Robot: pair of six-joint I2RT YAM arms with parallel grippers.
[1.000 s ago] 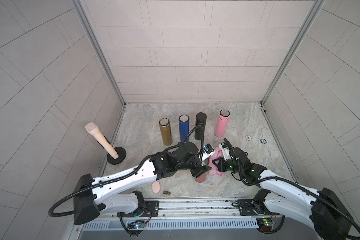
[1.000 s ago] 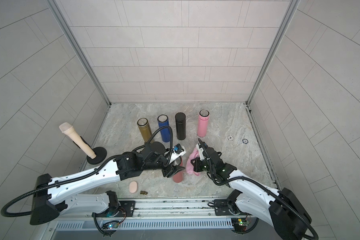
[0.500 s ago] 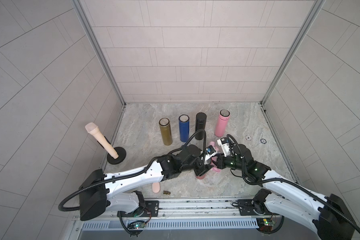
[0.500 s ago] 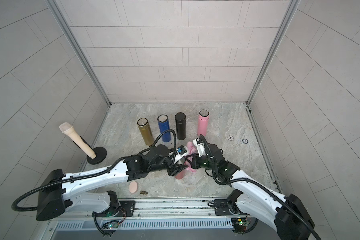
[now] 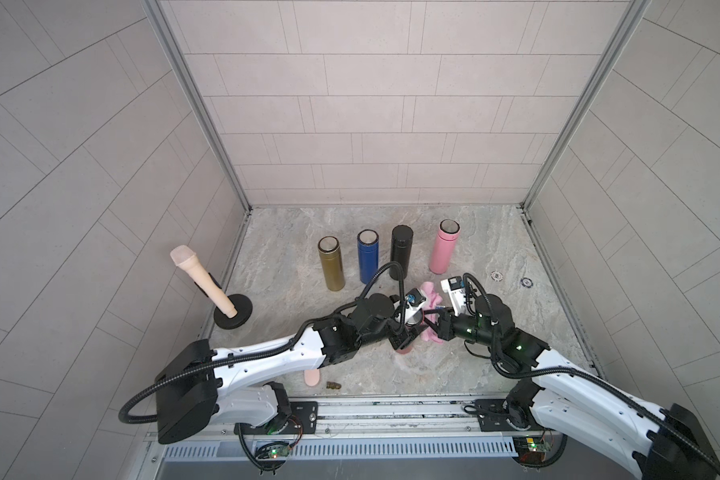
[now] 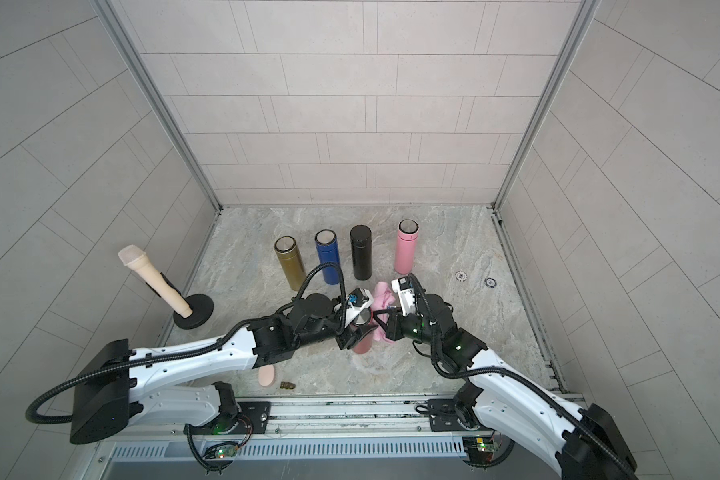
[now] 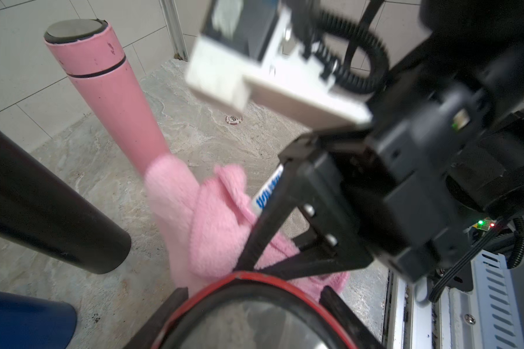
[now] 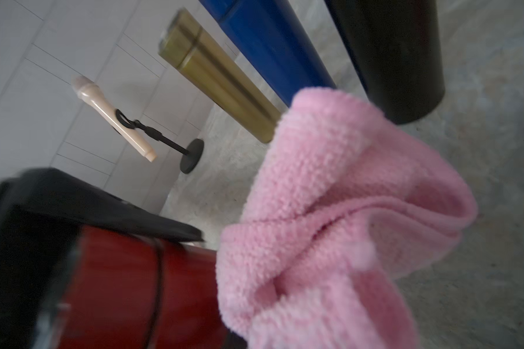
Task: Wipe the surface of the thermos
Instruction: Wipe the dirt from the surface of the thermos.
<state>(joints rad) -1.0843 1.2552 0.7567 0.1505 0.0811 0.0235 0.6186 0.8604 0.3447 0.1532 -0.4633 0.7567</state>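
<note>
Thermos (image 8: 118, 287) stays clamped in my left gripper (image 6: 356, 336). My right gripper (image 7: 245, 263), pinched on the cloth (image 7: 212, 226), has slid in against its 3 o'clock side, so wiping looks underway.

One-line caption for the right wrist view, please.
A pink cloth against the red thermos; gold thermos, blue thermos and black thermos standing behind.

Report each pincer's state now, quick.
Left pincer: shut on the red thermos.
Right pincer: shut on the pink cloth.
</note>
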